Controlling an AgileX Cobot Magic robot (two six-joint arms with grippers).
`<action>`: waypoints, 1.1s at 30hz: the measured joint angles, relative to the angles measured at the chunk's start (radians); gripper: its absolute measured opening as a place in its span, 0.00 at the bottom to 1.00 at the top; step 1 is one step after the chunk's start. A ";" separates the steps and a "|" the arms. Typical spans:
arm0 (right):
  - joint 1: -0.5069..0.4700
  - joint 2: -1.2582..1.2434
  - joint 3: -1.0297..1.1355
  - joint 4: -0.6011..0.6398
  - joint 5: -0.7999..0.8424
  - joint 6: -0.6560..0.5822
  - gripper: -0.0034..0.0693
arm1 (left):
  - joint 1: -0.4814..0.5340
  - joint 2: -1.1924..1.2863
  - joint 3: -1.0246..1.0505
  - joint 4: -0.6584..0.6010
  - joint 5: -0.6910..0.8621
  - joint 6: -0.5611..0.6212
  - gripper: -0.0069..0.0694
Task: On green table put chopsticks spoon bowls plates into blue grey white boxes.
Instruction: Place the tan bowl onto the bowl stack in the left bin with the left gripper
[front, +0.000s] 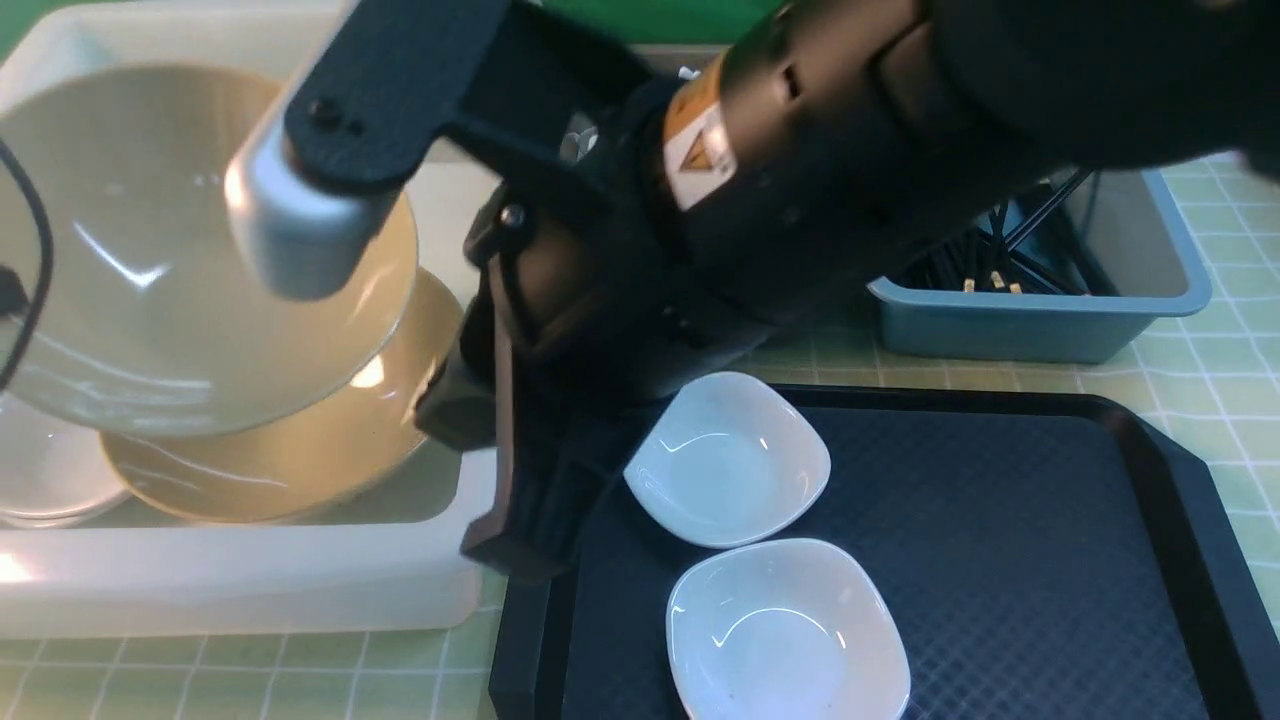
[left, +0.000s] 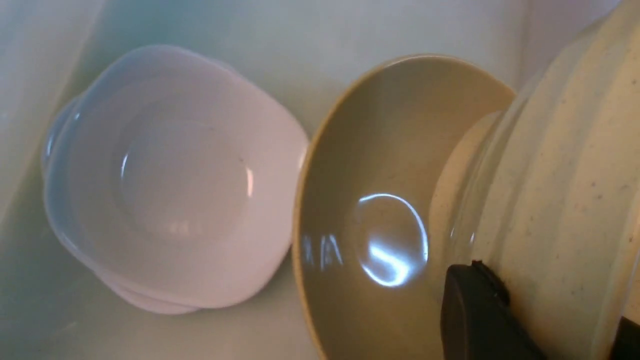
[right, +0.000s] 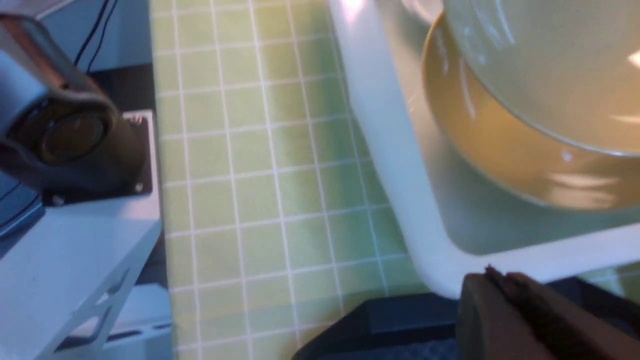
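My left gripper (left: 550, 300) is shut on the rim of a tan bowl (left: 560, 175), holding it tilted (front: 170, 250) over the white box (front: 250, 590). A second bowl (left: 370, 200) lies in the box under it, beside stacked white plates (left: 170, 180). My right gripper (front: 505, 550) is shut and empty, raised over the black tray's left edge by the box's corner (right: 440, 260). Two more plates (front: 730, 455) (front: 790, 630) sit on the tray. Chopsticks (front: 990, 270) lie in the blue box (front: 1040, 325). The spoon is out of view, and the grey box is mostly hidden behind my right arm.
The black tray (front: 1000, 560) lies on the green table (front: 1230, 330) right of the white box. My right arm (front: 800, 150) crosses the middle of the front view and hides the back of the table. The robot's white base and a camera (right: 65, 135) stand at the table's edge.
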 joint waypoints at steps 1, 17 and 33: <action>0.000 0.001 0.000 -0.001 0.005 0.000 0.09 | -0.008 0.010 0.007 0.000 -0.012 0.000 0.11; 0.000 0.002 0.000 -0.004 0.059 0.048 0.11 | -0.089 0.091 0.026 0.122 -0.086 -0.117 0.11; 0.000 0.002 -0.001 -0.004 0.075 0.073 0.11 | -0.125 0.096 0.026 0.182 -0.094 -0.195 0.15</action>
